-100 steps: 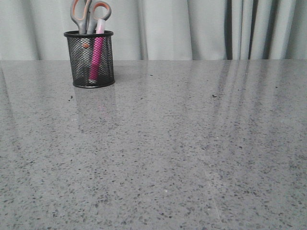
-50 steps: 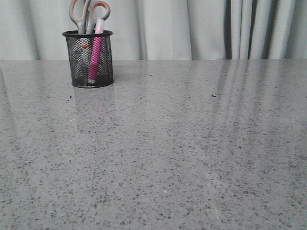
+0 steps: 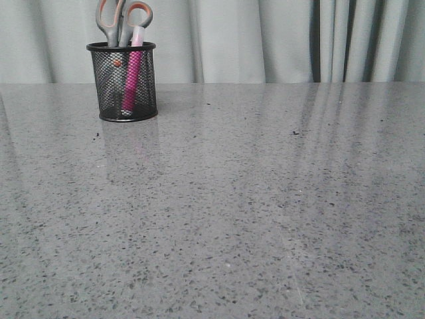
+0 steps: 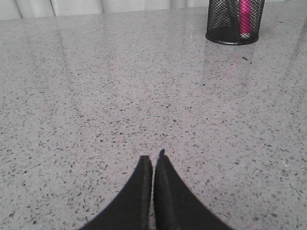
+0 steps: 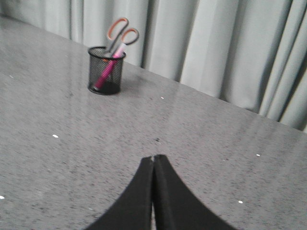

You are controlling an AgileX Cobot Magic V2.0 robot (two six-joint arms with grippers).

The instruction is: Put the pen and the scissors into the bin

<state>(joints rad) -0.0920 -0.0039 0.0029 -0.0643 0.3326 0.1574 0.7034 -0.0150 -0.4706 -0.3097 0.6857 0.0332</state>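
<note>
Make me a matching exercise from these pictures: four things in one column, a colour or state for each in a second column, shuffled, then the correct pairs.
Things:
1. pen
2. scissors
3. bin
4. left end effector

Colour or state:
A. black wire mesh, upright on the table
B. shut, holding nothing
C. magenta-pink, leaning inside the cup
D. grey handles lined in orange, sticking up above the rim

Pairs: 1-C, 2-D, 3-A, 4-B

Lone bin (image 3: pixel 122 81) on open table (image 3: pixel 252 199)
</note>
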